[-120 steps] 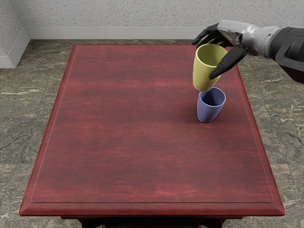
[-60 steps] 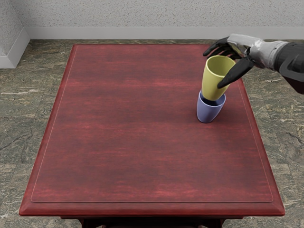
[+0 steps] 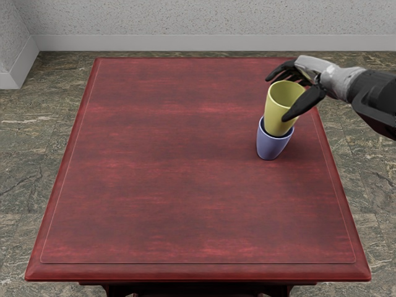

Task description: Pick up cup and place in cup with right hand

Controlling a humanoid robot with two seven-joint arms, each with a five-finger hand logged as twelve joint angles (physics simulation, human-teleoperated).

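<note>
Reaching in from the right, the right hand is pinching the yellow cup between its thumb and fingers. The yellow cup is pointing its open top up, and its bottom is poking into the top of the blue cup. The blue cup is standing on the red table. Behind, a gray wall is going across.

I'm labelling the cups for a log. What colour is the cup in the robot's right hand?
The cup is yellow, seen best in the head view.
</note>
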